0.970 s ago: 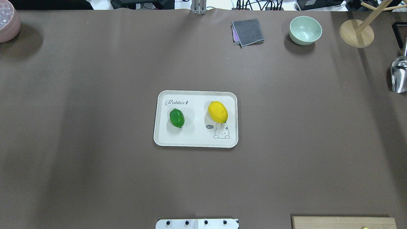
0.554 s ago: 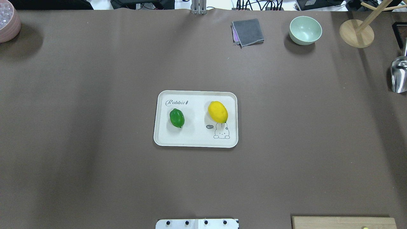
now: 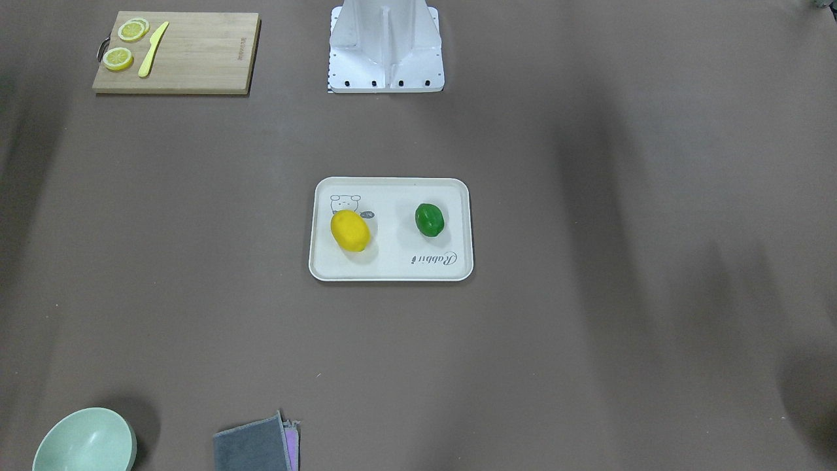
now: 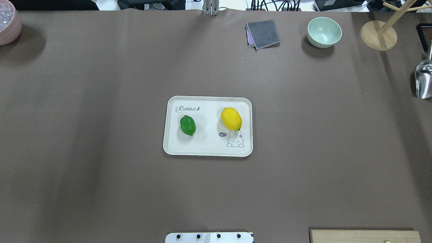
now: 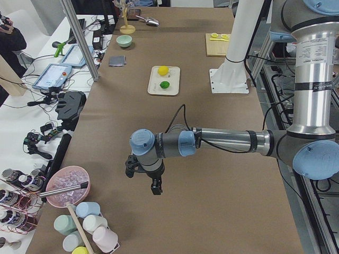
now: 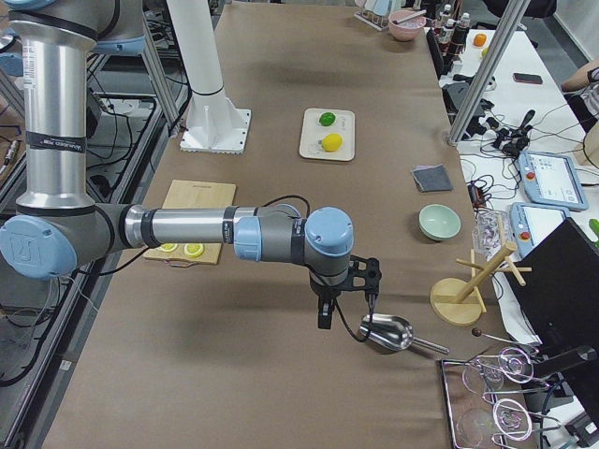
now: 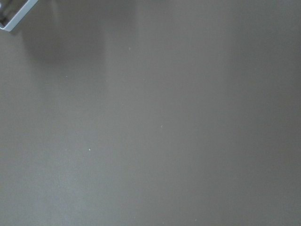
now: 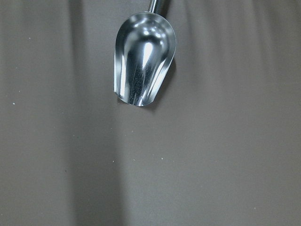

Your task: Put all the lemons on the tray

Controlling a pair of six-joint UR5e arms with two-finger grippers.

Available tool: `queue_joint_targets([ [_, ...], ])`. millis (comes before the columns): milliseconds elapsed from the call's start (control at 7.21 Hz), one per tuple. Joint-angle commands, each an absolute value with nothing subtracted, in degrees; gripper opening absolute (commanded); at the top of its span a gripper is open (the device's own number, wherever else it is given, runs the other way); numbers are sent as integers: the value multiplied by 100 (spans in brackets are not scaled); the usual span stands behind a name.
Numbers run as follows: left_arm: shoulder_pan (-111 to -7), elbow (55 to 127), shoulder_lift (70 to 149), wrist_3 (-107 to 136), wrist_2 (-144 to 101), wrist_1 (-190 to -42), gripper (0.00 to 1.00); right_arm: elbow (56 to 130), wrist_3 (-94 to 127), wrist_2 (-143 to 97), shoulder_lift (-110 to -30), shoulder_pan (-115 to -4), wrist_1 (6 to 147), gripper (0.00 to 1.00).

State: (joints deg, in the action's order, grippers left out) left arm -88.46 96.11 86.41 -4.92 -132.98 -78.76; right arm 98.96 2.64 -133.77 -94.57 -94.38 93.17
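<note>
The off-white tray (image 4: pixel 207 150) lies at the middle of the table, also in the front-facing view (image 3: pixel 392 268). The yellow lemon (image 4: pixel 231 118) (image 3: pixel 350 231) and the dark green lemon (image 4: pixel 187 125) (image 3: pixel 429 220) both rest on it, apart from each other. My left gripper (image 5: pixel 151 185) hovers over bare table far from the tray, near the table's left end. My right gripper (image 6: pixel 344 313) hovers near the right end, beside a metal scoop. Each shows only in a side view, and is wide open.
A bamboo cutting board (image 3: pixel 196 52) with lemon slices (image 3: pixel 118 59) and a yellow knife (image 3: pixel 152 49) lies near the robot base (image 3: pixel 386 46). A mint bowl (image 4: pixel 324 32), grey cloth (image 4: pixel 263 33), wooden stand (image 4: pixel 378 35), metal scoop (image 8: pixel 143 63) and pink bowl (image 4: pixel 8 22) line the far edge and ends.
</note>
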Motion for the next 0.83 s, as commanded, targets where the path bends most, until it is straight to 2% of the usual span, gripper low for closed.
queue_joint_targets([
  [0, -8842, 9615, 8657, -492, -13298, -7866, 98, 9888, 264, -13377, -9457, -9431, 9316, 100],
  [693, -8833, 9615, 8728, -492, -13298, -7743, 98, 9896, 264, -13377, -9439, -9431, 9316, 100],
])
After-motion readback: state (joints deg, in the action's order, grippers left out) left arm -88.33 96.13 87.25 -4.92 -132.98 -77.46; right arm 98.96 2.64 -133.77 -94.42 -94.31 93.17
